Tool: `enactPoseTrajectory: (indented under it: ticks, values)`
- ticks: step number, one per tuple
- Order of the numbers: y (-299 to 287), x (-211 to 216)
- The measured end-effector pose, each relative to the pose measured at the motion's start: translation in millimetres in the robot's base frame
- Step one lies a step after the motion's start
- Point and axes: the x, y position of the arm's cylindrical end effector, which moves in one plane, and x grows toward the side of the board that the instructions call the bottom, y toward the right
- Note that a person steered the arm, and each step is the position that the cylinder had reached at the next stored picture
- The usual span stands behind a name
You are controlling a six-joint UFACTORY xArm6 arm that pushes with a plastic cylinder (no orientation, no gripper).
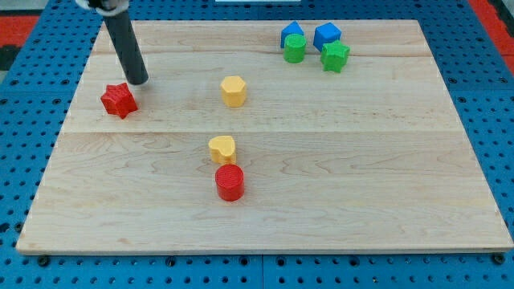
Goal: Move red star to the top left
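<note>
The red star (119, 99) lies on the wooden board (337, 185) at the view's left, in the upper half. My tip (138, 81) stands just above and to the right of the star, a small gap apart from it. The dark rod rises from the tip toward the view's top left.
A yellow hexagon block (233, 91) sits at upper centre. A yellow heart-like block (222, 148) and a red cylinder (230, 182) sit close together at centre. At the top right cluster two blue blocks (291, 34) (327, 34), a green cylinder (295, 49) and a green star (335, 57).
</note>
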Motion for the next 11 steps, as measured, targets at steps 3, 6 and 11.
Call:
enactPoseTrajectory:
  ticks: [3, 6, 11]
  values:
    - [14, 84]
    - [-19, 67]
    - [-40, -44]
